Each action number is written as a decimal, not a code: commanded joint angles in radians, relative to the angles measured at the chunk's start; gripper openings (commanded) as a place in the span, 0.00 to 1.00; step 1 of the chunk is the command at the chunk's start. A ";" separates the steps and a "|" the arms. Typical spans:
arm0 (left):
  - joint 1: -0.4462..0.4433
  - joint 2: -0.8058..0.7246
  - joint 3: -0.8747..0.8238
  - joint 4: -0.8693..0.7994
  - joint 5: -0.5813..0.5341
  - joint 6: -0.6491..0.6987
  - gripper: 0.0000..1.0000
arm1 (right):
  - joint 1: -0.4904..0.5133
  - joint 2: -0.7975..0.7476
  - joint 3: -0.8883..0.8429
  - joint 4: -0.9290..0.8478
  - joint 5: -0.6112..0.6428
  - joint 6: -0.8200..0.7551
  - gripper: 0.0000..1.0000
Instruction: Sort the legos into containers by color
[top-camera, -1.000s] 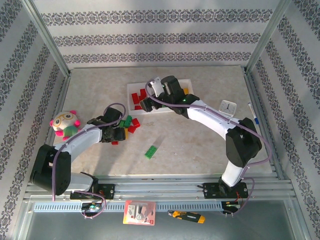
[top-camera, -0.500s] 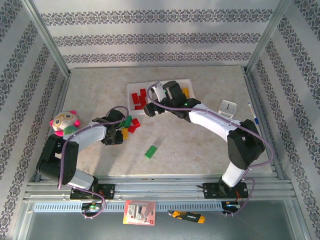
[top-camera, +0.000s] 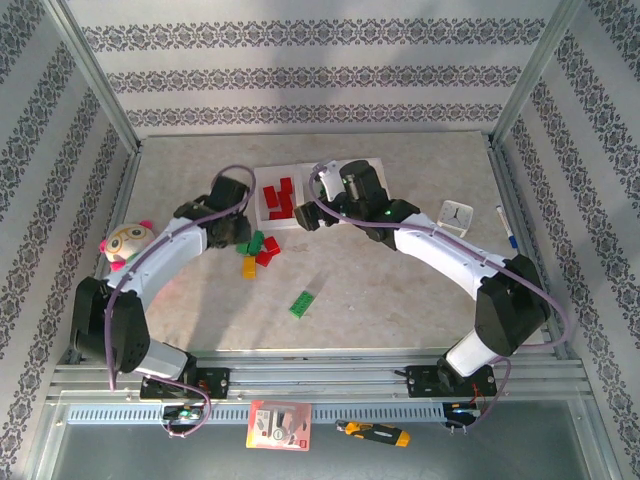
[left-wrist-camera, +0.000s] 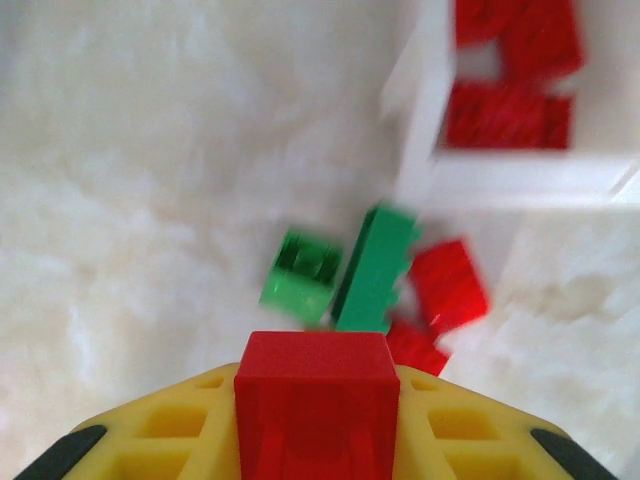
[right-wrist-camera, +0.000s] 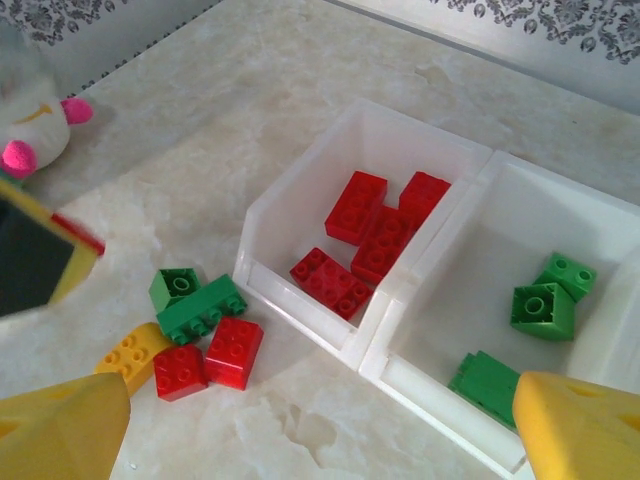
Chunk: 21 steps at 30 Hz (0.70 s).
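My left gripper is shut on a red lego and hangs above a loose pile: two green legos, two red ones and a yellow one. The pile lies just in front of the containers. Several red legos lie in the left bin and three green ones in the middle bin. My right gripper hovers open over the bins' front edge with nothing in it. A flat green lego lies alone nearer the front.
A plush toy sits at the left beside my left arm. A small white clock and a pen are at the right. A red card and a yellow-black tool lie below the table's front rail.
My left gripper shut on a red lego from the pile, then rose and moved back toward the containers. The right gripper drifted slightly right, staying open.
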 joint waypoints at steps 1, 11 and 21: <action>-0.012 0.103 0.148 0.021 -0.032 0.066 0.32 | -0.015 -0.038 -0.028 0.013 0.007 0.023 0.98; -0.015 0.491 0.612 0.001 0.020 0.136 0.32 | -0.040 -0.068 -0.047 0.003 0.016 0.036 0.98; -0.014 0.745 0.917 -0.108 0.035 0.157 0.34 | -0.041 -0.110 -0.101 -0.002 0.042 0.054 0.98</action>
